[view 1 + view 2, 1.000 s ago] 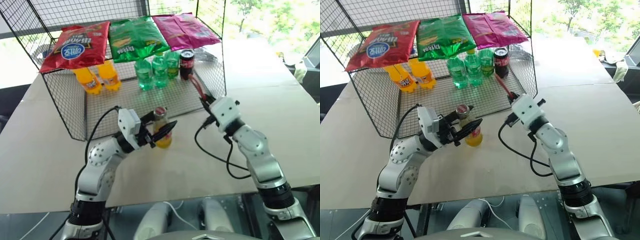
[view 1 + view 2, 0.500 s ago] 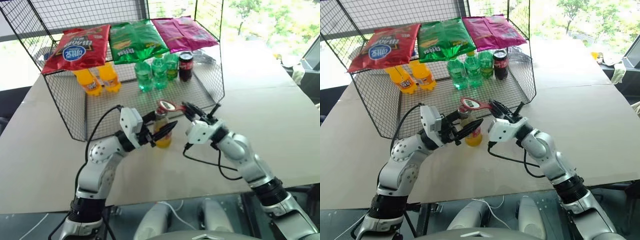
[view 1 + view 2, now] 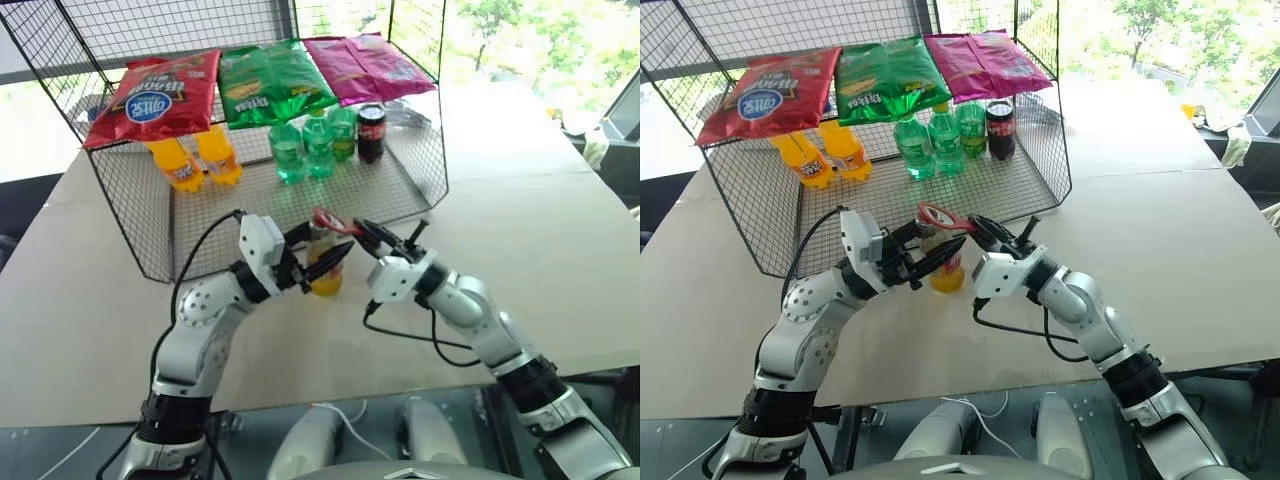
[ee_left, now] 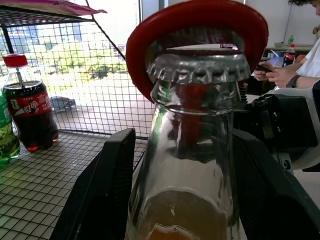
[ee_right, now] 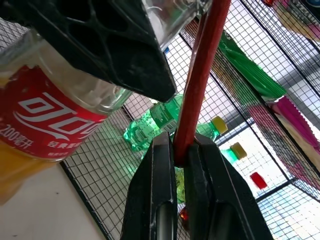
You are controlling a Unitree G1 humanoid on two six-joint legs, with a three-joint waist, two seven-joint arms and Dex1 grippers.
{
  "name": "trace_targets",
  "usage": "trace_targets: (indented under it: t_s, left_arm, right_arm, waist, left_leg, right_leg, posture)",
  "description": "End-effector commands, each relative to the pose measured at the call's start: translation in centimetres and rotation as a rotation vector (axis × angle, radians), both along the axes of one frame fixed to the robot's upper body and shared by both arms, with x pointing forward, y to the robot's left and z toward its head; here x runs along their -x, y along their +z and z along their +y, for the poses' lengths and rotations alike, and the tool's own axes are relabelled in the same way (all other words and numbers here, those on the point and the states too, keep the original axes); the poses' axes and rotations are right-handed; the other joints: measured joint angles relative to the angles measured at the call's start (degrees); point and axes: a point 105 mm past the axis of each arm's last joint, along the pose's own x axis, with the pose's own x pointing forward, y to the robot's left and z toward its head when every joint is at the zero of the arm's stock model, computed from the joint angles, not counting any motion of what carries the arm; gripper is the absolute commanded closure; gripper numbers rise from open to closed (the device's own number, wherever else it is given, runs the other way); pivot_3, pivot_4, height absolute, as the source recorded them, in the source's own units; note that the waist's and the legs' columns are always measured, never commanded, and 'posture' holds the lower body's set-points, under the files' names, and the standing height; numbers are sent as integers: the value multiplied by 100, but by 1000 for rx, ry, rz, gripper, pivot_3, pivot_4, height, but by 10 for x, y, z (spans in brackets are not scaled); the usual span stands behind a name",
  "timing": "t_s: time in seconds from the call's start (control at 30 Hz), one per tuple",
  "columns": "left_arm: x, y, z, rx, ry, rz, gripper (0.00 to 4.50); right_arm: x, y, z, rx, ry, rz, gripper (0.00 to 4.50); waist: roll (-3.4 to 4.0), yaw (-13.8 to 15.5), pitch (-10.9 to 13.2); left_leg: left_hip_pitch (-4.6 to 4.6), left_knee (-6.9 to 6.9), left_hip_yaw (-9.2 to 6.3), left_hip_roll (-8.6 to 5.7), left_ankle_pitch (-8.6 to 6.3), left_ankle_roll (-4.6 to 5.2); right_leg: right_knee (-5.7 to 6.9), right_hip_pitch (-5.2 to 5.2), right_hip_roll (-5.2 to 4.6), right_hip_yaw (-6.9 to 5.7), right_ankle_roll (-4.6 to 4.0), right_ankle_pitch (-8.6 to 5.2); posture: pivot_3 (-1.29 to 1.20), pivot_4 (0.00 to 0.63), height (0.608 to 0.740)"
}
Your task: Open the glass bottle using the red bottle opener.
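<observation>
The glass bottle [image 3: 324,270] stands upright on the table in front of the wire rack, with yellow-orange drink and a red-and-white label [image 5: 45,120]. My left gripper [image 3: 322,250] is shut on its upper body, one black finger [image 4: 107,185] on each side of the neck. My right gripper [image 3: 366,233] is shut on the slim handle [image 5: 200,75] of the red bottle opener [image 3: 330,221], just right of the bottle. In the left wrist view the opener's ring head [image 4: 195,25] sits around and behind the crown cap [image 4: 199,67].
A wire rack [image 3: 140,220] stands behind the bottle, with chip bags [image 3: 150,95] on top. Inside it are orange bottles [image 3: 195,158], green bottles [image 3: 305,145] and a cola bottle [image 3: 372,128]. A person's hand [image 4: 280,75] holds a phone far off.
My right gripper swung left and down from the rack's front corner, rolling its wrist, and brought the opener's ring onto the bottle cap. The left gripper and bottle stayed put.
</observation>
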Motion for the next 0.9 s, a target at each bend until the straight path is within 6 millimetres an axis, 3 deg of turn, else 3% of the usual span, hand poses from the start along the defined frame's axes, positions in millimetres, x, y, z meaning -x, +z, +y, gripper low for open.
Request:
trace_targets:
  t_s: [0.03, 0.33, 0.9]
  left_arm:
    - [-4, -5, 5, -18, 30, 24, 2378]
    - [-6, -4, 5, -20, 32, 27, 2378]
    - [-7, -7, 5, -16, 38, 38, 2378]
  right_arm:
    - [9, -4, 14, 43, 87, -23, 4500]
    - [4, 3, 14, 155, 99, -169, 4500]
    - [-29, 76, -30, 186, -53, -435, 4500]
  waist:
    - [0, -1, 0]
    - [0, 3, 0]
    - [0, 4, 1]
  left_leg:
    - [0, 0, 0, 0, 0, 0]
    - [1, -2, 1, 2, 0, 0]
    - [-3, -8, 4, 3, 0, 0]
  right_leg:
    - [0, 0, 0, 0, 0, 0]
    - [-1, 0, 2, 2, 0, 0]
    - [-10, -1, 3, 5, 0, 0]
  posture:
    - [0, 150, 740]
    - [0, 150, 740]
    - [0, 150, 740]
